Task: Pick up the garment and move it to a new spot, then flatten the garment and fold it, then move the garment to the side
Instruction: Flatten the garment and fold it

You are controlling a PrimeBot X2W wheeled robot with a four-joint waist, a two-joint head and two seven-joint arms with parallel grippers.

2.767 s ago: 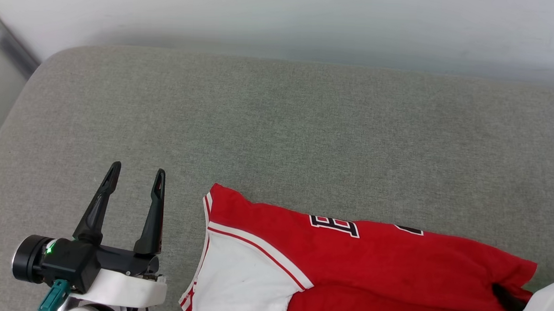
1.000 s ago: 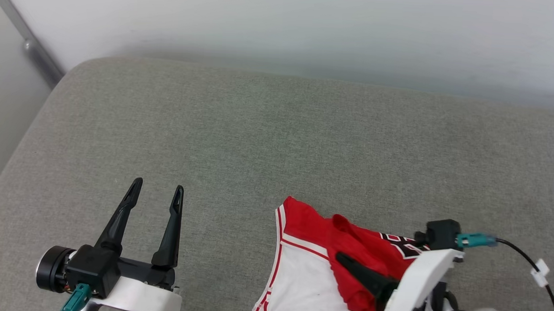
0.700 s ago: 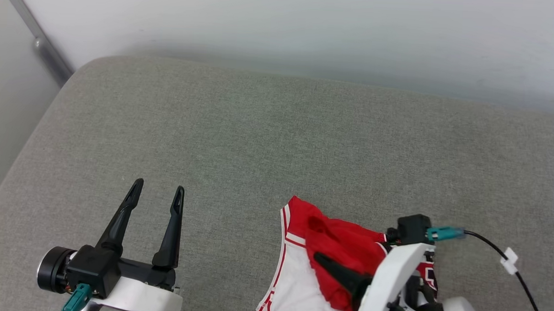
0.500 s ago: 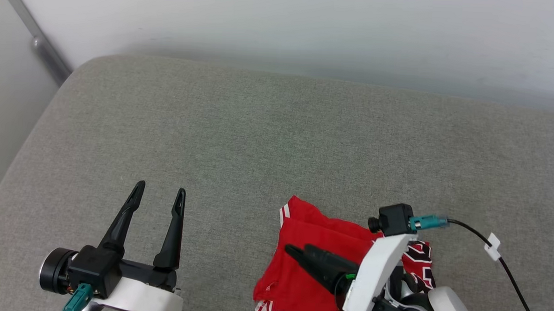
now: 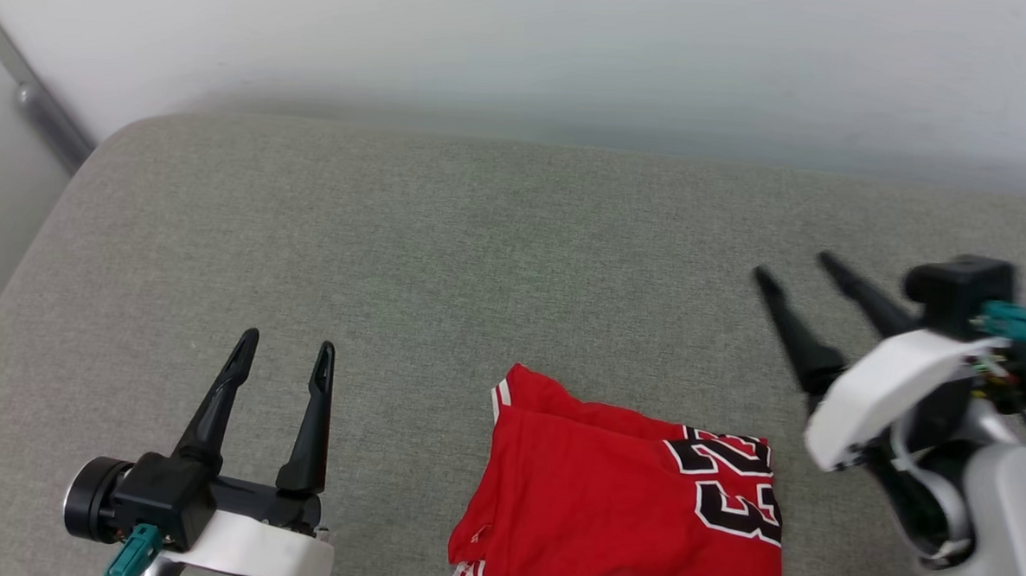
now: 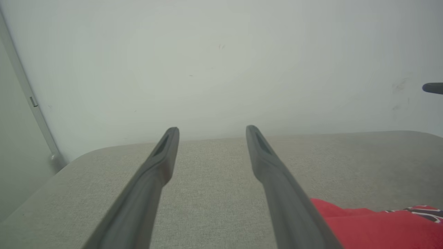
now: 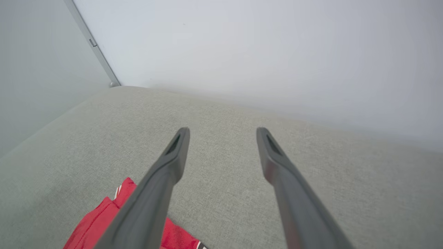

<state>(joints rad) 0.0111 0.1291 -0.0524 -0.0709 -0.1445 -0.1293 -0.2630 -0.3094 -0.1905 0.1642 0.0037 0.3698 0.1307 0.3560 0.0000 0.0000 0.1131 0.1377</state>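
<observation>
The garment [image 5: 616,500], a red jersey with black white-outlined numerals, lies folded into a compact block on the grey cushion near the head view's bottom edge. White fabric and striped trim peek out at its lower edge. My right gripper [image 5: 795,270] hangs open and empty above the cushion, up and to the right of the garment. My left gripper [image 5: 287,347] stands open and empty to the garment's left. A red corner of the garment [image 6: 377,224] shows past the left gripper [image 6: 211,129]. Below the right gripper [image 7: 223,130] lies bare cushion.
The grey cushion [image 5: 446,233] stretches wide behind and to both sides of the garment, with a rounded corner at the far left. A pale wall [image 5: 523,46] rises right behind it. A metal strip [image 5: 32,102] runs down the wall's left part.
My right gripper carried the garment's right part leftward over the rest, opened and let go, then drew up and away to the right. The left arm stayed put. The camera shifted a little.
</observation>
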